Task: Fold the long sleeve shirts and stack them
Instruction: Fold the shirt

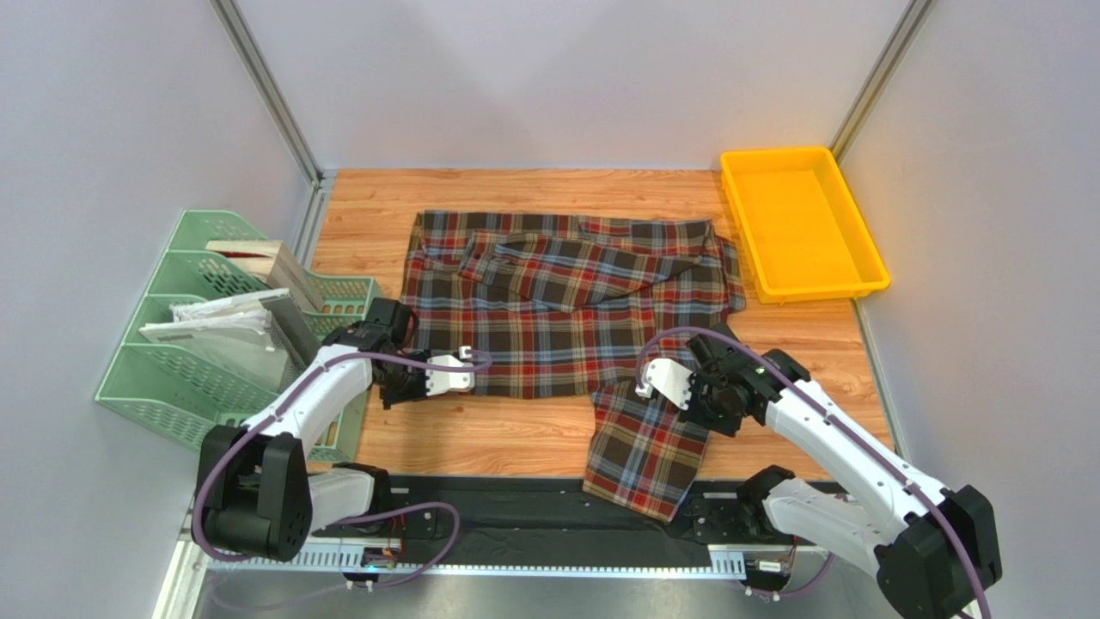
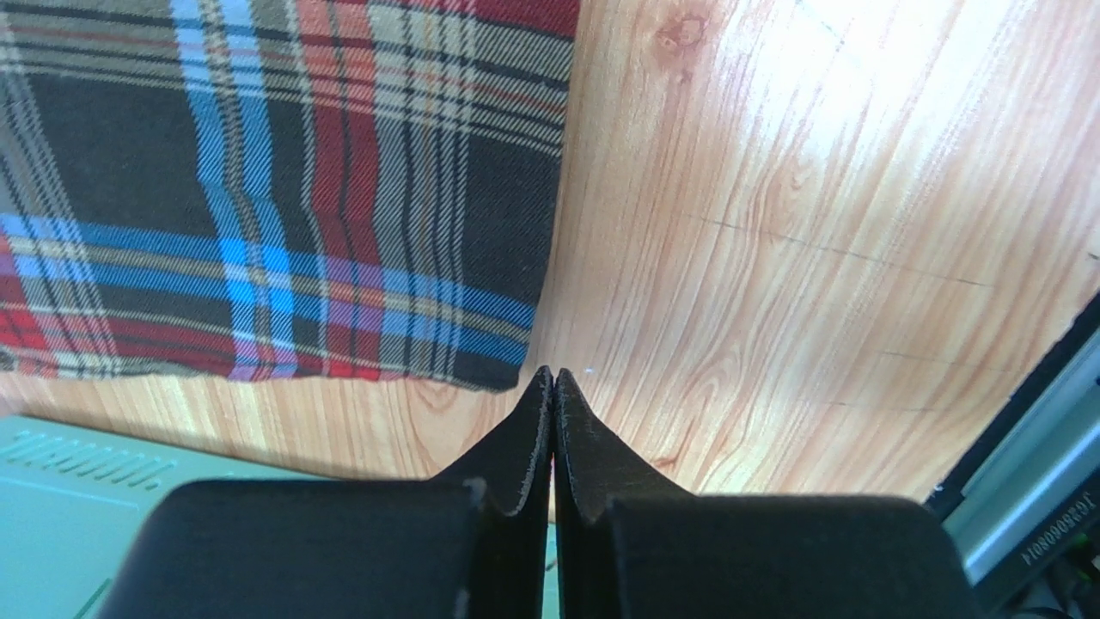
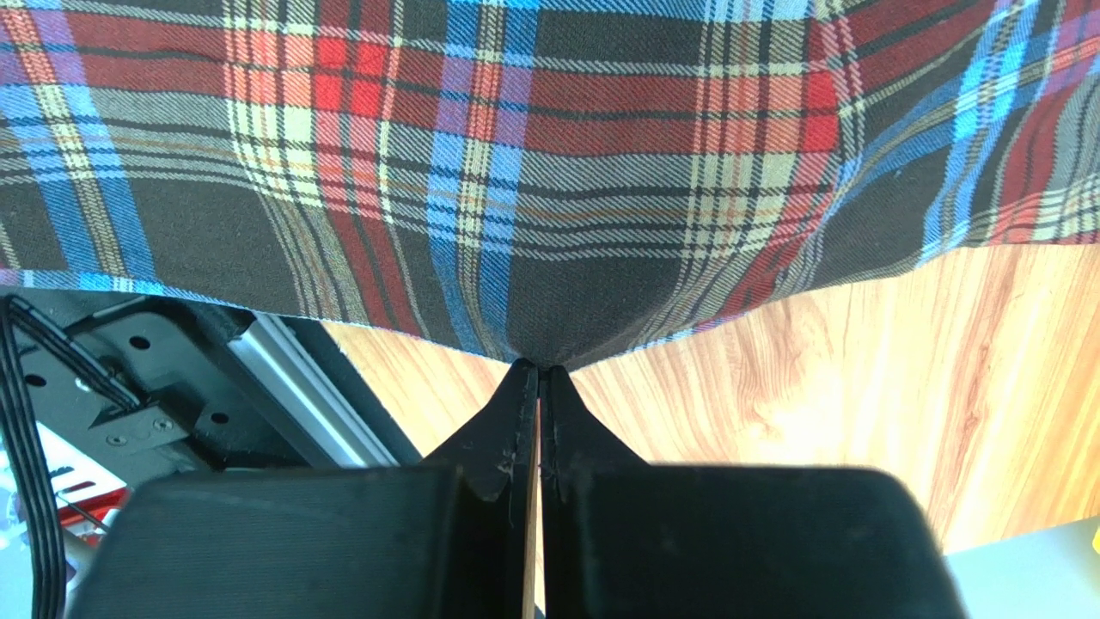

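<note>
Right gripper (image 3: 540, 372) squeezed shut on near flap of plaid shirt (image 1: 568, 303), hanging off table (image 1: 517, 439) edge. Left gripper (image 2: 553, 377) shut at its corner; holding cloth or not, cannot tell. Farther back, spread open. No neat fold yet.

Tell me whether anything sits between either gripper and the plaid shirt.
Nothing visible does. The left gripper has its shut jaws right at a corner of the plaid shirt, and the right gripper has its jaws pinching the shirt's edge.

Wooden table (image 1: 517, 445) carries a plaid shirt (image 1: 568, 310) and yellow tray (image 1: 801, 226).
</note>
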